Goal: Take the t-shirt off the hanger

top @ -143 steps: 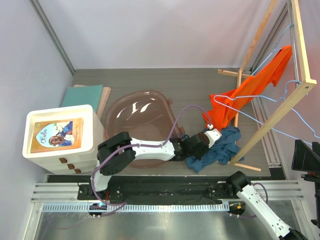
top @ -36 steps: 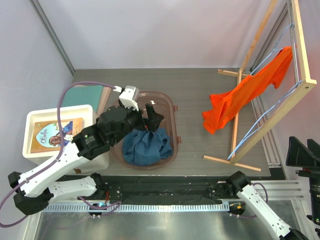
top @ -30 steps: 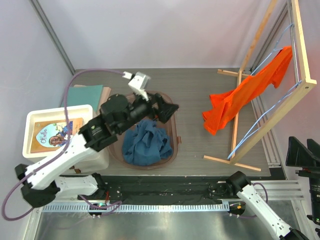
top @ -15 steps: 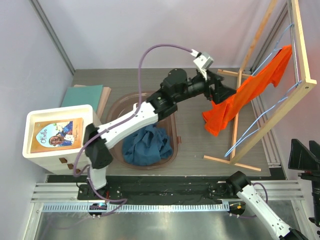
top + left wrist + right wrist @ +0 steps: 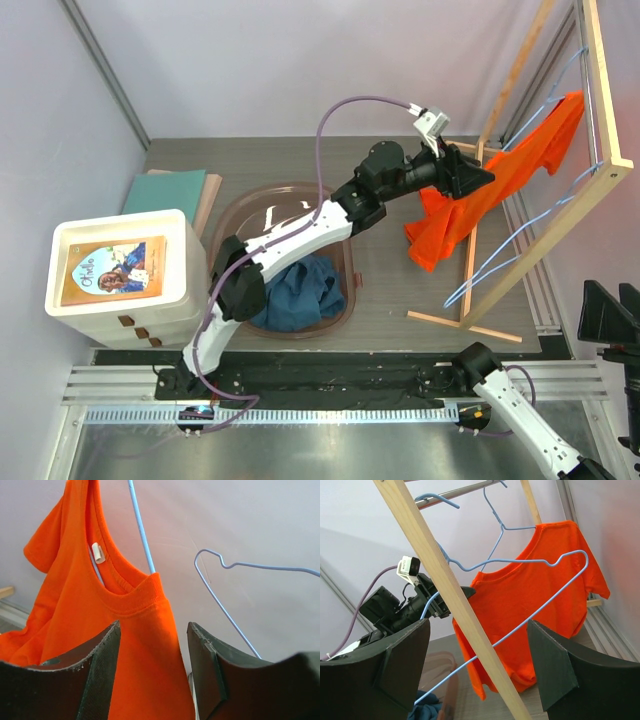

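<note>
The tabletop (image 5: pixel 300 160) is a grey wood-grain board in a booth with plain pale walls (image 5: pixel 300 60); a black rail (image 5: pixel 330 385) runs along its near edge. At the right stands a wooden rack (image 5: pixel 607 90). An orange t-shirt (image 5: pixel 520 165) hangs from it on a blue wire hanger (image 5: pixel 141 535), its lower end draped down towards the tabletop. An empty blue hanger (image 5: pixel 260 567) hangs just beside it.

The left tool (image 5: pixel 155 626) is stretched across to the shirt with its jaws partly apart. The shoulder by the collar lies between them, and whether they press the cloth cannot be told. The right tool (image 5: pixel 479 625) is spread wide on nothing, near the rack's front post.

Near the middle sits a translucent brown bin (image 5: pixel 235 215) with a crumpled blue garment (image 5: pixel 300 290) inside. At the left are a white drawer unit (image 5: pixel 120 218) with a book (image 5: pixel 115 270) on top, and a teal folder (image 5: pixel 170 190) behind it.
</note>
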Controlling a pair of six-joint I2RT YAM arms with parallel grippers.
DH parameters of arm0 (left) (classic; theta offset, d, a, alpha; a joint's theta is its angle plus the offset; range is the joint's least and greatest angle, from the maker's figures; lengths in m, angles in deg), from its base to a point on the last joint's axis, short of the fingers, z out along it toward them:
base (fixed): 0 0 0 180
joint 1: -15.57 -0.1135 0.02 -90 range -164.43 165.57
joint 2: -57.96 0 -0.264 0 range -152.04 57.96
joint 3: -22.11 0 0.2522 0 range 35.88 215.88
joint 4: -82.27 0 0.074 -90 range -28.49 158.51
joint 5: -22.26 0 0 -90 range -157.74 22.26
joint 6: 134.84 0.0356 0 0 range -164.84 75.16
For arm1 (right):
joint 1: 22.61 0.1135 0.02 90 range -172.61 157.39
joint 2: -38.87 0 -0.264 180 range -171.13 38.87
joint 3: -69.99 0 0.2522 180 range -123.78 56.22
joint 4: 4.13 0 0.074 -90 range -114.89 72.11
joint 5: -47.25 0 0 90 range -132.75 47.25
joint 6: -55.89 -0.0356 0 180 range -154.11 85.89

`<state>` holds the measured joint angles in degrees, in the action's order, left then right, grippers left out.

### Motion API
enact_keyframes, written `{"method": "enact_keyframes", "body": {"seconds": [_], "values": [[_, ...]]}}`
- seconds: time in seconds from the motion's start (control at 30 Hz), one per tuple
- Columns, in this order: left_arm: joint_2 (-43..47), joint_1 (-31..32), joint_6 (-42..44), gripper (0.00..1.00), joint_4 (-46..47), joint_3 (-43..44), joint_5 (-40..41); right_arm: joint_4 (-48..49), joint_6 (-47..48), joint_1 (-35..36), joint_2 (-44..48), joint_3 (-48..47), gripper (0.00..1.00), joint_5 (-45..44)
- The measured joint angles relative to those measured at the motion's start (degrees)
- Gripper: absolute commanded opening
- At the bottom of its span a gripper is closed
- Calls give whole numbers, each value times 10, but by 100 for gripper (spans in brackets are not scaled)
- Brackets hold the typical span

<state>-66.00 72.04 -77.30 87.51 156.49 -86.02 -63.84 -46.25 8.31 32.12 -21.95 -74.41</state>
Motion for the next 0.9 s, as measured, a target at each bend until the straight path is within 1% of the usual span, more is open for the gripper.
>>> {"method": "enact_keyframes", "body": {"seconds": [0.07, 0.1, 0.17, 0.2, 0.23, 0.27, 0.33, 0.43, 0.57, 0.9], "values": [[-13, 3, -4, 47, -5, 19, 0, -1, 0, 1, 4, 1, 83, -2], [-17, 6, -6, 40, -7, 25, 0, -1, 0, 2, 5, 1, 83, -2], [-18, 10, -12, 35, -15, 28, 2, -2, 0, 2, 8, 1, 83, -2], [-18, 12, -16, 27, -19, 30, 5, -3, 0, 2, 9, 1, 83, -3], [-18, 13, -19, 23, -24, 31, 8, -4, 0, 2, 10, 1, 83, -3], [-18, 14, -25, 17, -29, 33, 9, -4, 0, 2, 11, 1, 83, -3], [-18, 16, -35, 10, -45, 38, 18, -5, 0, 3, 12, 1, 83, -4], [-21, 16, -56, 8, -77, 52, 24, -5, -1, 4, 13, 2, 83, -5], [-22, 8, -103, 0, -83, 61, 15, -6, -3, 5, 13, 2, 83, -5], [-22, -13, -273, 0, -71, 75, -24, -9, -5, 5, 27, 2, 83, -6]]}}
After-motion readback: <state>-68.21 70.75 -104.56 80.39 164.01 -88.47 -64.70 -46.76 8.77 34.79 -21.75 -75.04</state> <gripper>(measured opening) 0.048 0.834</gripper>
